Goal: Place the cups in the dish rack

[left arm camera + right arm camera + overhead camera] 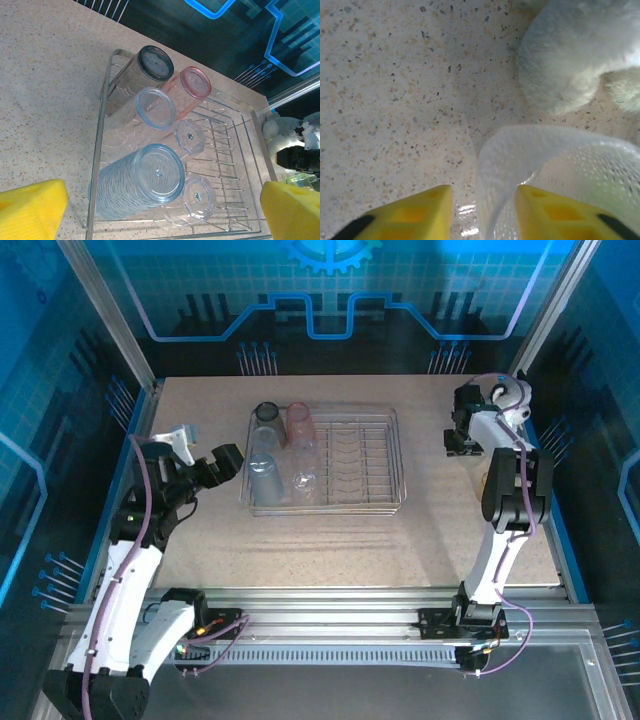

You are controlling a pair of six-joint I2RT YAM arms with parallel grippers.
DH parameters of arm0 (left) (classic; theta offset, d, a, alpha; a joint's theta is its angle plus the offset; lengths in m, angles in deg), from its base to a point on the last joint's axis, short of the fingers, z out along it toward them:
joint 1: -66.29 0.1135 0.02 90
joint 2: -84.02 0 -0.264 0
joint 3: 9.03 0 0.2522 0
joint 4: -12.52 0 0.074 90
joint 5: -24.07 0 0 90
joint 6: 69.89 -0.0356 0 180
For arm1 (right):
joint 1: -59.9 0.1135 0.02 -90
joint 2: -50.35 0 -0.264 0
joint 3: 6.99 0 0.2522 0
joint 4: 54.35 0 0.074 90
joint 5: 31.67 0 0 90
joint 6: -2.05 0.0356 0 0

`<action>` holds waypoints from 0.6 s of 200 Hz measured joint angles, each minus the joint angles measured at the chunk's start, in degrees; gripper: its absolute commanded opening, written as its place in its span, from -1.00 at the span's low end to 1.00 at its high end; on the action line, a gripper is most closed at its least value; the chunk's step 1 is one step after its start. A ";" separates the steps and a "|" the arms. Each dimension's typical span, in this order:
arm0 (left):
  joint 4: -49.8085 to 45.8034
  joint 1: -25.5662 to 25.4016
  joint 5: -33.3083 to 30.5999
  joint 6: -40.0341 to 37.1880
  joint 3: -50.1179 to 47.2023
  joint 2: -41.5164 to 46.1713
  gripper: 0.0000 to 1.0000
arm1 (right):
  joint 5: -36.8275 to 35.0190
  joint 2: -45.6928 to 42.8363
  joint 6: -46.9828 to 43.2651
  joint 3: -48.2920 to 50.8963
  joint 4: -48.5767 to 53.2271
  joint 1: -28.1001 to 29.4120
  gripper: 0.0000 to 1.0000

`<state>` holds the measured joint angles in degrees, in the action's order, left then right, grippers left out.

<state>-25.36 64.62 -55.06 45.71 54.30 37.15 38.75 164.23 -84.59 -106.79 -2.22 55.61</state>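
Our right gripper (482,197) straddles the rim of a translucent cup (560,165) beside the plush animal (570,55). The frame cuts off both, and we cannot tell whether it pinches yet. Our left gripper (162,212) gapes wide and empty beside the dish rack (102,125), which holds six cups (155,172).

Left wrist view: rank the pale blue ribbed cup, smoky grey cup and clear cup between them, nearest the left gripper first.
1. Pale blue ribbed plastic cup, row's near end.
2. Clear plastic cup, mid-row.
3. Smoky grey plastic cup, far end.
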 measured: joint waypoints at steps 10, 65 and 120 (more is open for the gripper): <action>0.02 0.00 0.02 0.02 0.00 -0.07 0.99 | -0.02 0.28 0.15 0.00 -0.24 0.00 -0.48; 0.00 0.00 0.11 1.44 0.02 -0.35 0.98 | -1.97 0.17 0.26 0.00 -0.87 0.15 -1.00; -1.09 0.00 0.17 3.48 0.66 0.04 0.98 | 1.33 -9.64 3.08 4.83 0.13 0.28 -1.00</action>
<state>-26.45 64.62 -54.88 49.19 54.95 37.19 40.09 154.59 -81.51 -101.96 -2.09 55.89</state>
